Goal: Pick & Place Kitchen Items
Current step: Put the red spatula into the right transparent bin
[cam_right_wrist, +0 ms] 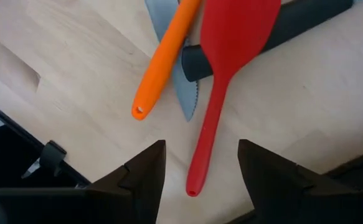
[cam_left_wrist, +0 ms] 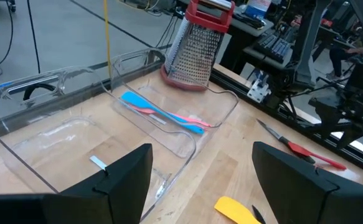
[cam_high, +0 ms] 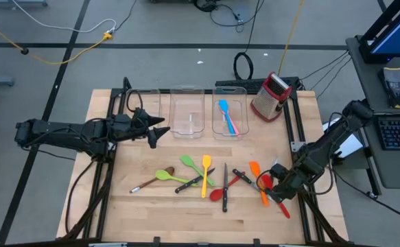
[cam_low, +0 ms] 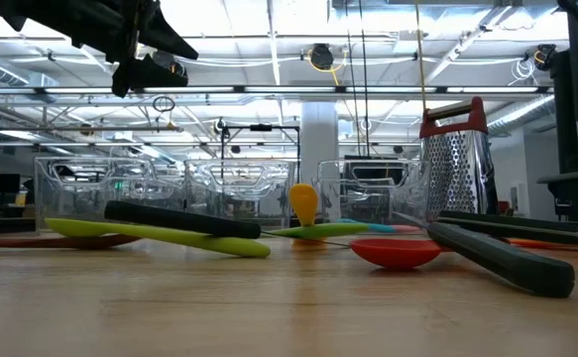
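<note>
Right gripper [cam_right_wrist: 200, 165] spread over red silicone spatula [cam_right_wrist: 228, 68] at the wooden table's [cam_high: 151, 206] right front.
Jaws straddled its thin handle, gripping nothing; judged light, stiff-handled, slippery, best pinched mid-handle. Left gripper [cam_left_wrist: 203, 177] waited wide near clear plastic bins [cam_left_wrist: 169, 134].

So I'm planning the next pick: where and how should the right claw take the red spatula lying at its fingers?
Grip the red spatula on its slim handle, probably near the free tail end, coming straight down from above. It lies flat on the table, and its broad head overlaps a dark knife handle, with the orange utensil close beside. The right claw is open, straddling that tail.
</note>
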Robot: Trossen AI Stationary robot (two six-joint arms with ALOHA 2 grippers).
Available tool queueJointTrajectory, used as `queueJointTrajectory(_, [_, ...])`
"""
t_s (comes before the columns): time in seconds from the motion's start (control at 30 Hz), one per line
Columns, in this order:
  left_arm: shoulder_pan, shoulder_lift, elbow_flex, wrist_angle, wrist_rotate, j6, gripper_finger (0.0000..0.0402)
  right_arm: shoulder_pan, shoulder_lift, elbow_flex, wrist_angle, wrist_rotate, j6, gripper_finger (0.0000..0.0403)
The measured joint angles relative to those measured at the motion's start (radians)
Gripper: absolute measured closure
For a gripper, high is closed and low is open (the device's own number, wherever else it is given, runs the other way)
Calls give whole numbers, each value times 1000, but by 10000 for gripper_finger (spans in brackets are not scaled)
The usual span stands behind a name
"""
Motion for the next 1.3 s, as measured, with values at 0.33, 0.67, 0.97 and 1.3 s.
queueJointTrajectory(0.33, [0,0,0,0,0,-1,123,0,116,0,11,0,-14,206])
queueJointTrajectory(0.67, [0,0,0,0,0,-21,123,0,212,0,26,-1,-46,206])
queueJointTrajectory(0.97, [0,0,0,0,0,-23,123,0,238,-67,160,-2,-34,206])
queueJointTrajectory(1.3, [0,0,0,0,0,-27,123,-1,204,-128,206,2,22,238])
